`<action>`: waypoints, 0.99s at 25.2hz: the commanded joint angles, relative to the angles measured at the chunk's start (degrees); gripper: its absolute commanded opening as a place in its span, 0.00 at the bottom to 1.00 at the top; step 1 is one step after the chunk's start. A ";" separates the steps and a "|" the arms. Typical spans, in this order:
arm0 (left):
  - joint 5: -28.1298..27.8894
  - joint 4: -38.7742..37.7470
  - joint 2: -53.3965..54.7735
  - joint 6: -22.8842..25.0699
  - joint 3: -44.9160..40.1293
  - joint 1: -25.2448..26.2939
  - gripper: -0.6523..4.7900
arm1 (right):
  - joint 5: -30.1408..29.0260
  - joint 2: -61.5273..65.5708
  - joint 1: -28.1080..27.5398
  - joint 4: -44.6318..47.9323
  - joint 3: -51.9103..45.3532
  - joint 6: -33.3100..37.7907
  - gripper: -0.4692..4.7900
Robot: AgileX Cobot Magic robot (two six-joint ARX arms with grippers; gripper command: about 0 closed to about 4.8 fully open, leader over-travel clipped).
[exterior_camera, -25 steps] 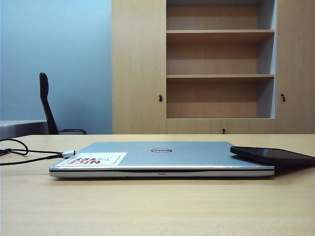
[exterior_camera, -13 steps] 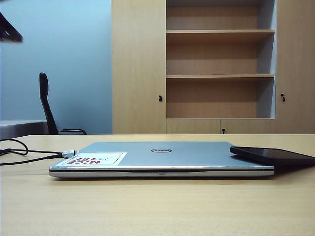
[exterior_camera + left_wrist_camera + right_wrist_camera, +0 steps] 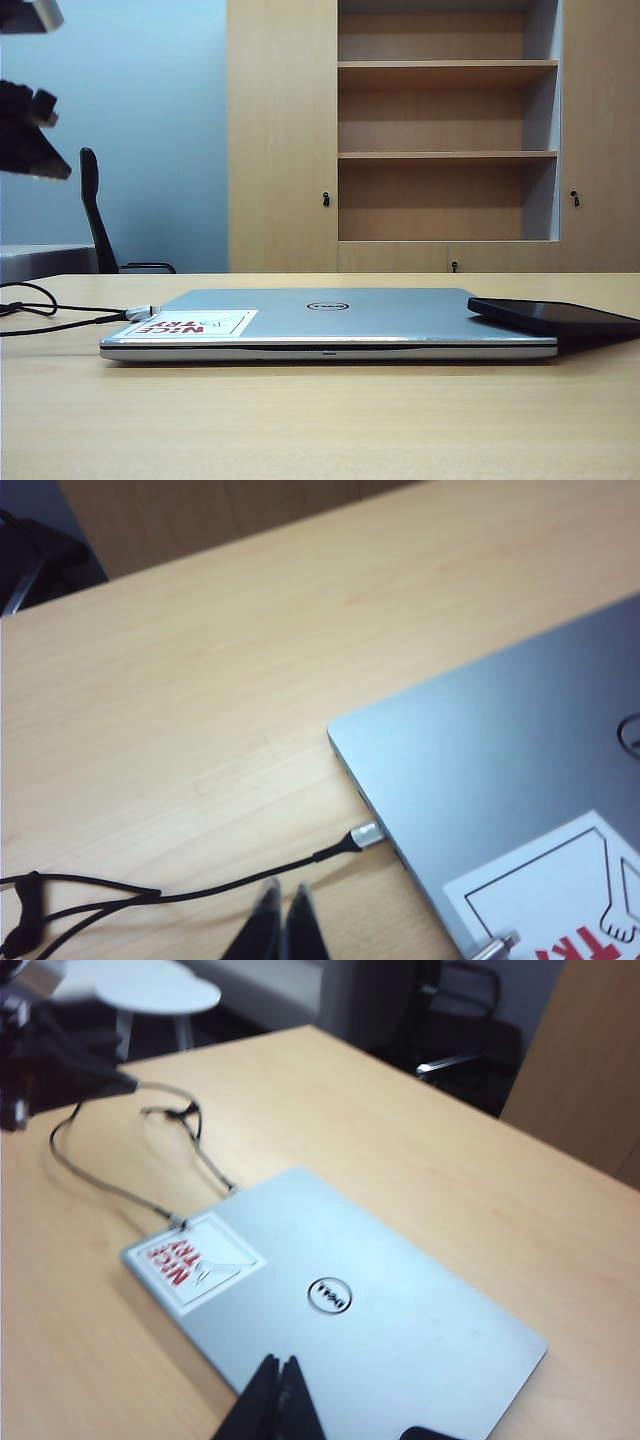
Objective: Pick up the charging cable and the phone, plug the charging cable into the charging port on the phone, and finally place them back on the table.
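My left gripper (image 3: 283,905) hangs above the left part of the table (image 3: 320,420), its two slim black fingers pressed together with nothing between them; in the exterior view it is a dark angular shape at the upper left edge (image 3: 30,140). Just below its tips runs the charging cable (image 3: 200,890), a thin black cord with a loose loop farther left, ending in a small silver metal plug (image 3: 366,834) that lies against the left edge of the laptop (image 3: 520,780).

My right gripper (image 3: 277,1390) is also closed on nothing, its tapered black fingers meeting in a point above the near side of the laptop's lid.

The laptop (image 3: 330,322) is shut, a flat matte silver slab with rounded corners, a round logo in the middle and a white rectangular sticker (image 3: 190,323) with red letters at its near-left corner.

The phone (image 3: 555,315), a thin glossy black rectangle, rests with one end on the laptop's right edge and slants off to the right.

The tabletop is smooth pale beige wood grain. Behind stands a tall wooden shelf cabinet (image 3: 445,130) with open shelves.
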 commanded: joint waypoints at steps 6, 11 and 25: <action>0.07 0.48 6.34 3.39 0.09 0.02 0.11 | 0.15 -0.11 0.48 0.61 0.33 -0.46 0.09; 0.09 -2.45 10.40 9.16 0.09 -0.04 0.12 | 0.15 -0.11 0.48 0.61 0.33 -0.44 0.09; 0.11 -2.91 11.13 18.12 0.07 -0.28 0.55 | 0.17 -0.11 0.48 0.70 0.35 -0.39 0.09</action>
